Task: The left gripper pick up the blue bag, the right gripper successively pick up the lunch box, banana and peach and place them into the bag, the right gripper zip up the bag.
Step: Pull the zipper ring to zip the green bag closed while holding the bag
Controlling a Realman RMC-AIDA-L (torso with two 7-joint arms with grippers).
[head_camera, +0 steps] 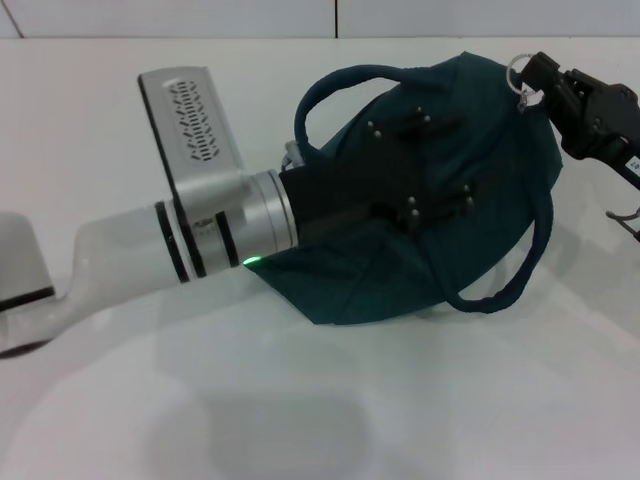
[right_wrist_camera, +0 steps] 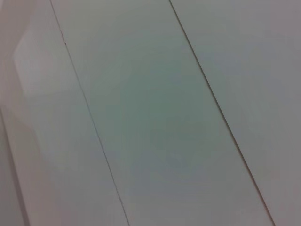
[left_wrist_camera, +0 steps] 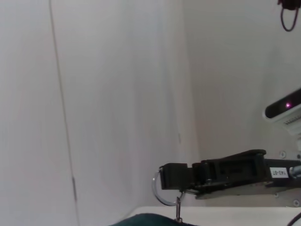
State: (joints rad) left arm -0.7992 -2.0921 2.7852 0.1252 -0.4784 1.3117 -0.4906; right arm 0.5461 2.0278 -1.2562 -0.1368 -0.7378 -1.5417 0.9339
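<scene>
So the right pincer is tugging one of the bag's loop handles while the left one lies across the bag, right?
Not quite. The right pincer grips the metal ring pull of the zipper, not a loop handle; the head and left wrist views show this. The left pincer does lie across the blue bag.

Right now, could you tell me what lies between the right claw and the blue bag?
Only the metal ring pull. The right claw is shut on it above the blue bag, clearest in the left wrist view.
</scene>
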